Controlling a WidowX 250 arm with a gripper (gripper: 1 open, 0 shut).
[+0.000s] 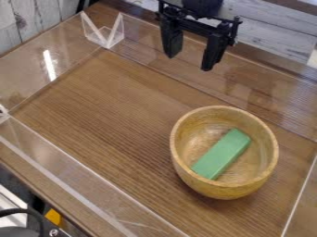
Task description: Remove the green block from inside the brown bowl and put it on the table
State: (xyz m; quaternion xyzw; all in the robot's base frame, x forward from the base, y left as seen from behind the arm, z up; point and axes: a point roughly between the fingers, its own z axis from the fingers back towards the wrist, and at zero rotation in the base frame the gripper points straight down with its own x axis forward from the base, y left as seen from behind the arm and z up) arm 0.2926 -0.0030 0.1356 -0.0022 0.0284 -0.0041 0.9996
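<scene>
pincer [192, 48] wide open, empty | green block [221, 154] in brown bowl [198, 180], long axis diagonal, lower-left to upper-right

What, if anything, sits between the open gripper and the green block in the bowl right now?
Nothing visible blocks it. The gripper hangs open above the far side of the table, apart from the brown bowl. The green block lies uncovered inside the bowl; only the bowl's rim surrounds it, so coming down from above looks unobstructed.
</scene>
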